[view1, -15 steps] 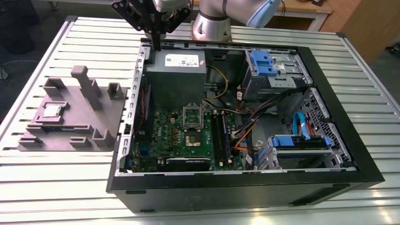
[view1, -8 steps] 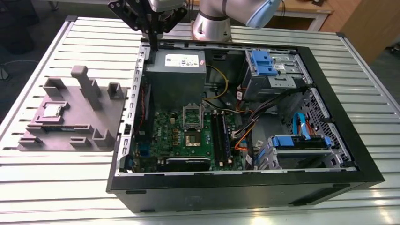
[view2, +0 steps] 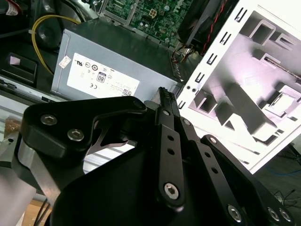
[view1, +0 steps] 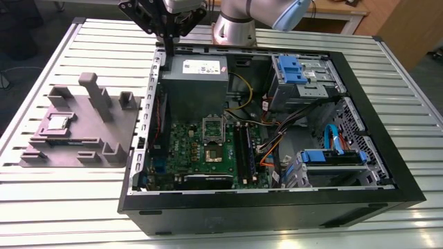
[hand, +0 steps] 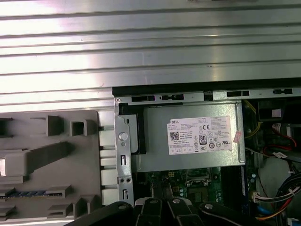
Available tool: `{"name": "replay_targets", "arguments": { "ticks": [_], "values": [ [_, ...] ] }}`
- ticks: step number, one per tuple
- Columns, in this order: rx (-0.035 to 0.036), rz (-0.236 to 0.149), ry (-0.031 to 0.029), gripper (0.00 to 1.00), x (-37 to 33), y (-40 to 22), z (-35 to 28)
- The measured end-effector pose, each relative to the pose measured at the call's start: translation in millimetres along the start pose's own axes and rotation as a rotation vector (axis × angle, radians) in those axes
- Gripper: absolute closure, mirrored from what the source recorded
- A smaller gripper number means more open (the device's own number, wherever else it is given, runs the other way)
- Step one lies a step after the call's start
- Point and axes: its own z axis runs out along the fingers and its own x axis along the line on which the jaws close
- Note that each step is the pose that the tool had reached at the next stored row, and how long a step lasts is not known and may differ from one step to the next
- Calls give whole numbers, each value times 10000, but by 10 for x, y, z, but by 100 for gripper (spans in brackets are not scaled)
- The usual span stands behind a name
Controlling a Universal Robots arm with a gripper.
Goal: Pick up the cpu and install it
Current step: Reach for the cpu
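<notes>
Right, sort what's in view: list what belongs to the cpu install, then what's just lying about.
For the job:
- cpu, lying on the grey fixture block
- socket frame on the motherboard
- gripper

Just there:
- power supply
- blue drive brackets
- yellow cable
- slatted table

Pretty sure it's a robotics lab: slotted metal bench [view1: 62, 202], robot arm [view1: 234, 28] mounted upper middle, open PC case [view1: 277, 210] mid-frame, wooden furniture [view1: 398, 28] upper right.

You've got a ribbed metal table [view1: 69, 207] under the gripper [view1: 169, 37], plus wooden furniture [view1: 405, 31] well off past it.
</notes>
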Motion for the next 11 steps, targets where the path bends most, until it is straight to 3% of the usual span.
{"name": "replay_targets", "arguments": {
  "ticks": [2,4,11],
  "values": [
    [0,0,0,90,4,0,0],
    [0,1,0,90,51,-4,-1],
    [0,0,0,90,67,-5,-1]
  ]
}}
